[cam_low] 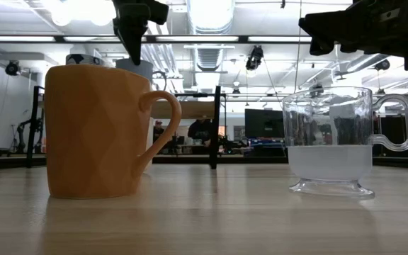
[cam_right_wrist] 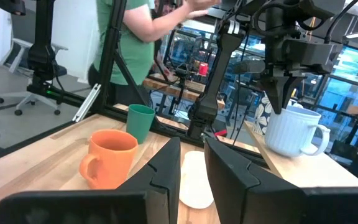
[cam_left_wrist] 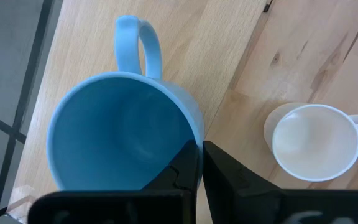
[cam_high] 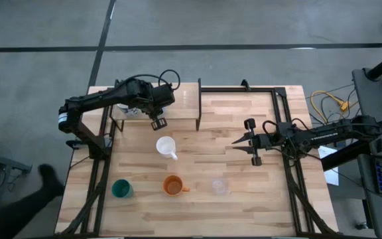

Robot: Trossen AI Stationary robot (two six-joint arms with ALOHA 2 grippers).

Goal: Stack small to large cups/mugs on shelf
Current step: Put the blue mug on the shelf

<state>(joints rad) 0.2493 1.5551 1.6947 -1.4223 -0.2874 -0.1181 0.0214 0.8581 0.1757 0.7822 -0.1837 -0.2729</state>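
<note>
Orange mug (cam_high: 172,186).

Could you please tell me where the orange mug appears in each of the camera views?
High view: orange mug, bottom centre.
Low view: large, at the left.
Left wrist view: not in it.
Right wrist view: lower left.
Shared landmark: the dark green cup beside it, seen again in the right wrist view.

No text or label can be read.
</note>
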